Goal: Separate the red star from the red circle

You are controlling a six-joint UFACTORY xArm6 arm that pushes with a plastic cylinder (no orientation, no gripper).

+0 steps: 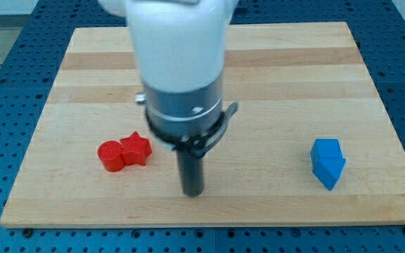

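Red blocks sit side by side near the view's left edge of a pale wooden surface (273, 63), and they are the two pieces the task concerns. The red circle (110, 155) is the one further toward the view's left; the red star (136, 149) lies on its right side, touching it or so close that no gap shows between them. Both rest flat in the lower half of the board.

Over the middle of the board hangs the white and grey body of the arm (181, 77), blocking part of the wood behind it. From its underside a straight dark rod points down, and my tip (192, 192) meets the board just to the view's right of the star and a little lower, toward the view's bottom. It is near the star but apart from it; bare wood shows between them. This tool is a plain rod with nothing that opens or closes, so it holds nothing and can only push.

Far off on the view's right lie two blue blocks touching, a cube and a triangular one, well apart from everything else and no part of the job.

Judging from this layout, the separation has not begun: the pair is together, nothing has been pushed apart. What remains is all of it, most likely bringing the rod's end against the star and sliding it away from the circle.
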